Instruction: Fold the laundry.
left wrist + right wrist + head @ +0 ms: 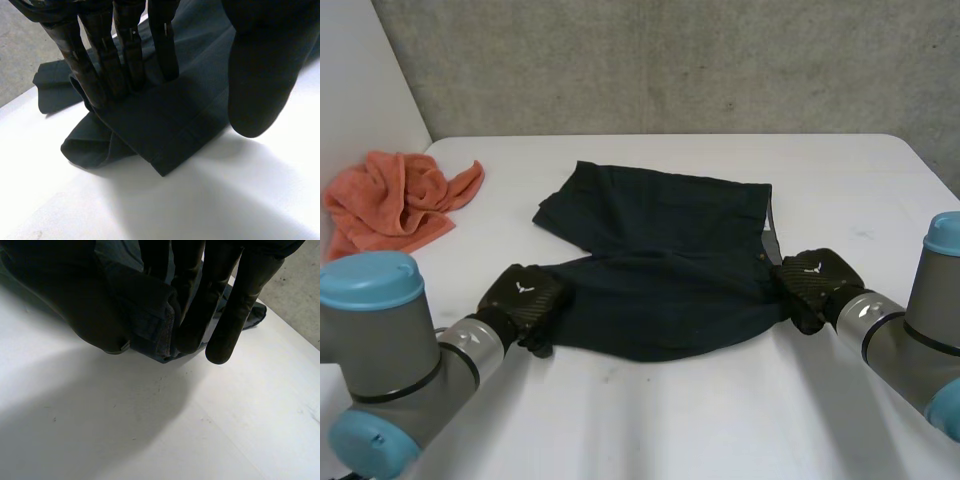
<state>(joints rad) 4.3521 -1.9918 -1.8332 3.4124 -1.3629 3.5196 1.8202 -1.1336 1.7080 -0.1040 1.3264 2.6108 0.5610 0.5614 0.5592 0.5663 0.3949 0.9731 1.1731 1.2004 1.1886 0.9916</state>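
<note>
Lying at the middle of the tabletop (670,425), the dark shorts (660,265) are readied for folding: the 8 o'clock hem is pressed under the left hand's (523,295) straight fingers (127,55), the 4 o'clock corner is pinched in the right hand (815,278).

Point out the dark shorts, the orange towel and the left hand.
dark shorts (660,245), head view, middle of cloth
orange towel (395,200), head view, crumpled middle
left hand (525,293), head view, back of hand

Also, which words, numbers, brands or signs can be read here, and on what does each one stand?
No words or numbers can be read.
Left hand: small white emblem on its back, no letters.
Right hand: the same emblem.
Dark garment: no label readable.
</note>
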